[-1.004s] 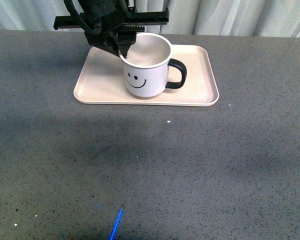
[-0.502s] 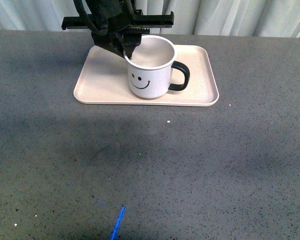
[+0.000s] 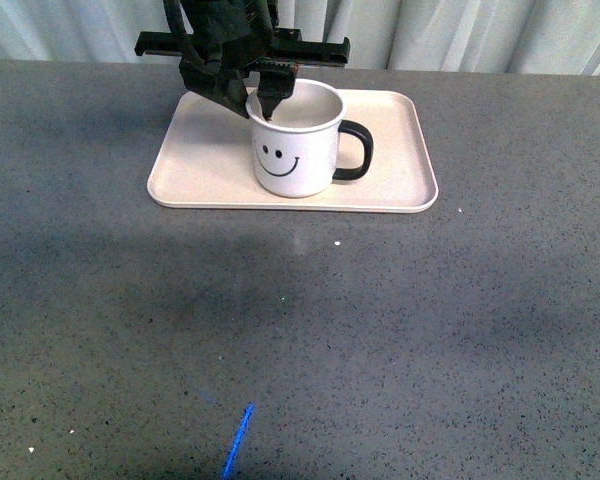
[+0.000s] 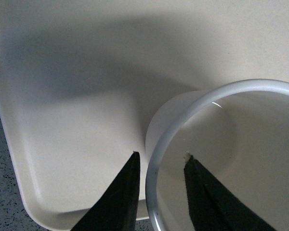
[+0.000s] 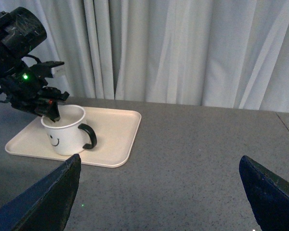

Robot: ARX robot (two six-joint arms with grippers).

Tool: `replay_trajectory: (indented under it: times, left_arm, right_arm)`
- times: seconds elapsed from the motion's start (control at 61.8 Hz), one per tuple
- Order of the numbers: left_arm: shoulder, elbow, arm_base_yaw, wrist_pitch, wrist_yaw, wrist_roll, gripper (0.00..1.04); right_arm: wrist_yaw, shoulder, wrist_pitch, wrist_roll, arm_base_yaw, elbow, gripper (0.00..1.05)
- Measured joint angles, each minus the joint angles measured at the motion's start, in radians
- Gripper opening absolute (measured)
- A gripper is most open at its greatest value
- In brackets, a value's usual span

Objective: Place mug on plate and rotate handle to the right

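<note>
From the front, the mug (image 3: pixel 294 142) stands upright on the plate (image 3: pixel 185 185), a little right of the plate's middle, smiley face toward the camera. Its handle (image 3: pixel 355 150) points to my right. My left gripper (image 3: pixel 257 108) hangs over the mug's left rear rim, one finger outside the wall and one inside the cup. The plate lies on the grey speckled table (image 3: pixel 400 330), with a pale curtain (image 3: pixel 460 30) behind it. A thin blue streak (image 3: pixel 236 442) shows on the near table.

In the left wrist view, my left gripper (image 4: pixel 160 156) straddles the mug's white rim (image 4: pixel 183 125). The two dark fingers (image 4: pixel 118 202) stand apart, with a sliver of light between each tip and the rim. As far as this close view lets me judge, neither pad presses on the wall. The plate (image 4: pixel 62 144) fills the rest, and its rounded corner meets the table (image 4: pixel 0 192).

In the right wrist view, my right gripper (image 5: pixel 159 159) hovers over bare table (image 5: pixel 192 144), well apart from the plate (image 5: pixel 115 139), its jaws spread wide with nothing between them. Beyond, the mug (image 5: pixel 61 139) sits on the plate, the handle (image 5: pixel 89 137) turned toward this camera's side. My left gripper (image 5: pixel 52 113) is at the mug's rim.
</note>
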Motion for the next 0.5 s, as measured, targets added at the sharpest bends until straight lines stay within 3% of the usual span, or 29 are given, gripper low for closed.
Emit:
replay_trajectory:
  times: [0.227,0.389,0.437,0.502]
  left_arm:
    - [-0.059,-0.086,0.006,0.105,0.045,0.044,0.68]
    - [-0.245,-0.303,0.041,0.312,0.077,0.074,0.94]
    - [-0.315,-0.376,0.054,0.391,0.074,0.082,0.97]
    - [-0.435,-0.558,0.068,0.716,-0.108,0.122,0.87]
  right_arm:
    - [0.0,0.0,0.0,0.0,0.0,0.0,0.96]
    - [0.0,0.0,0.0,0.0,0.0,0.0,0.96]
    - [0.0,0.0,0.0,0.0,0.0,0.0,0.96]
    - [0.0,0.0,0.0,0.0,0.0,0.0,0.96]
